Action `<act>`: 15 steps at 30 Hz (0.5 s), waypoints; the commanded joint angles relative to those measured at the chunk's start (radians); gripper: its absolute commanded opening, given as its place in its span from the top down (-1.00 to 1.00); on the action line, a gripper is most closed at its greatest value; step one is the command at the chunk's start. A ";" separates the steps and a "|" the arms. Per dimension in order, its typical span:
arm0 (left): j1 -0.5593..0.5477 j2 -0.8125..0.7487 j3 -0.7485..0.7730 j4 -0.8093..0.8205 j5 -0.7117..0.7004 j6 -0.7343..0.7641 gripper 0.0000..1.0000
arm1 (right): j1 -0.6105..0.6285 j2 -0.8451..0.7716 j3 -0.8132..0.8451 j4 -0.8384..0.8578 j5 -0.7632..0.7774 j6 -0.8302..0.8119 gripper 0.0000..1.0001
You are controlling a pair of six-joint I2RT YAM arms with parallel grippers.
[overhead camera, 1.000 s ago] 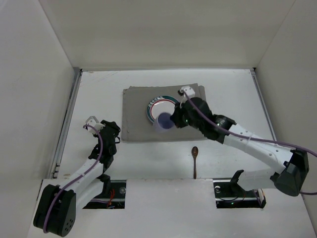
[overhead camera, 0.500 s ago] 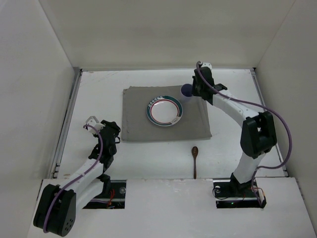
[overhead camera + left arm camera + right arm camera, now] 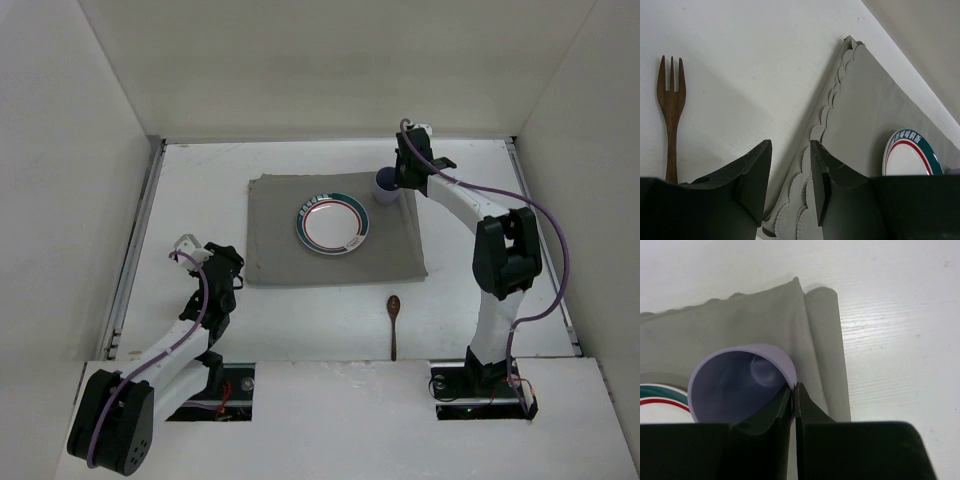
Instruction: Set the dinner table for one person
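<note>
Both jaws of our right gripper (image 3: pixel 792 390) pinch the cup (image 3: pixel 735 382) rim, nearly closed. We should seat it flat on the far right corner of the mat (image 3: pixel 765 325), then release.

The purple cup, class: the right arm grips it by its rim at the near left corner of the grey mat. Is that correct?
Not quite. The cup is at the far right corner of the mat, not the near left, as the top view shows. The grip on its rim is as stated.

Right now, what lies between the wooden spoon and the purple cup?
Only the grey mat and a strip of bare table, in the top view.
</note>
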 commanded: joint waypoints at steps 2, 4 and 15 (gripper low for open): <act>-0.004 0.008 0.001 0.040 -0.007 -0.002 0.31 | -0.010 0.020 0.075 -0.018 0.020 -0.010 0.74; -0.004 0.008 0.001 0.040 -0.007 -0.002 0.31 | -0.010 0.030 0.085 -0.018 0.014 -0.010 0.59; -0.002 0.004 0.000 0.040 -0.007 -0.003 0.31 | -0.005 -0.119 0.028 0.021 0.022 -0.007 -0.21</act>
